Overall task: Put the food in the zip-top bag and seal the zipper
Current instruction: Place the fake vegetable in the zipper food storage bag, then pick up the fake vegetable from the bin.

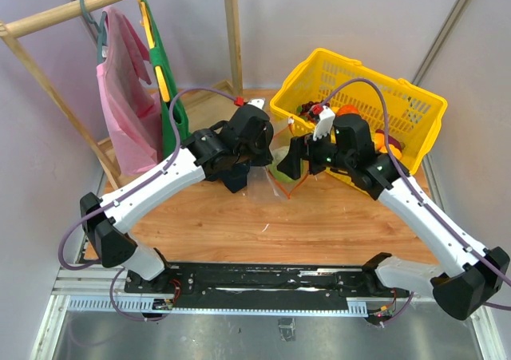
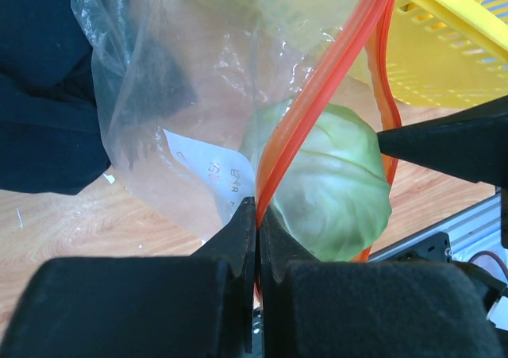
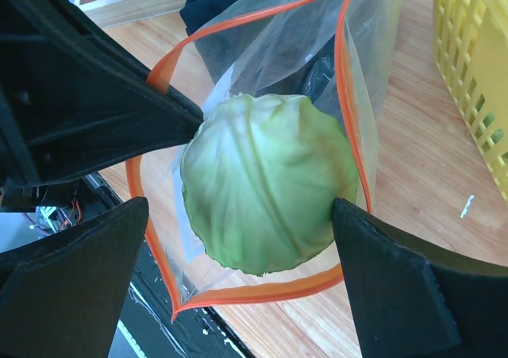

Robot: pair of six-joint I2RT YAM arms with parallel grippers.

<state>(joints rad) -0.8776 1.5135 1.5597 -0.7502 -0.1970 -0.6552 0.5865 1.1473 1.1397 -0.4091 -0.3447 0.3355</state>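
Left claw (image 2: 257,215): pinched shut on the zipper (image 2: 317,96), which we judge keeps the bag (image 2: 151,96) mouth open. Right claw (image 3: 240,209): spread wide either side of the pale green food (image 3: 262,159), lodged in that mouth over the table (image 3: 413,159); we cannot tell if it is gripped.

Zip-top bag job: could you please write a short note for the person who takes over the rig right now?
Left hand: shut on the zipper, holding the mouth of the zip-top bag open.
Right hand: open, one finger on each side of the toy cabbage, which sits in the bag's mouth.
Done: cabbage nearly in.
Left: other food, in the yellow basket; then seal the zipper.
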